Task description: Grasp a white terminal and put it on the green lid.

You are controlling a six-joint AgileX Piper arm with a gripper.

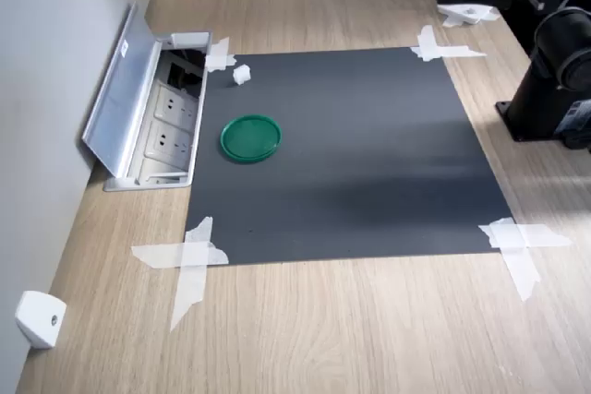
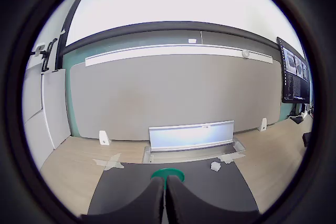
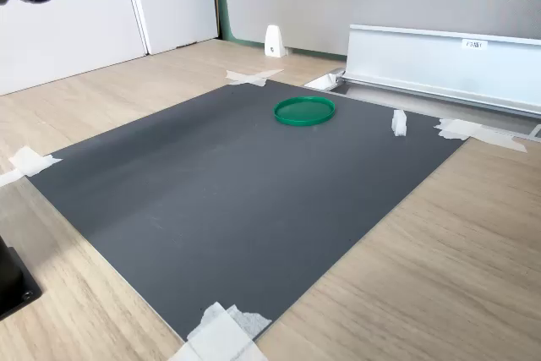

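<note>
- Wrist view: my jaws [image 2: 166, 203] are pressed together, the two dark fingers [image 2: 152, 200] meeting along a thin seam with nothing between them.
- The green lid [image 2: 168, 173] shows just past my fingertips, partly hidden behind them, lying flat on the black mat [image 2: 121, 192].
- The white terminal [image 2: 215, 166] sits well clear of my jaws, off to one side of the lid near the mat's far edge; no contact with me.
- In the first exterior view the white terminal [image 1: 242, 74] lies near the mat's far corner on the first exterior view's left, just beside a tape strip [image 1: 218, 55] and close to the open socket box [image 1: 166, 117] set into the surface [image 1: 323, 329].
- The green lid [image 1: 250, 137] lies nearer the camera than the terminal, apart from it, rim up, nothing on it.
- In the second exterior view the green lid [image 3: 304, 110] rests on the mat [image 3: 228, 200], and the white terminal [image 3: 399, 123] stands toward the second exterior view's right of it, near the mat's edge beside the raised metal flap [image 3: 439, 61].
- My arm [image 1: 554, 62] shows only as dark parts at the first exterior view's right edge, well away from both items.
- White tape holds the mat corners to the wooden surface.
</note>
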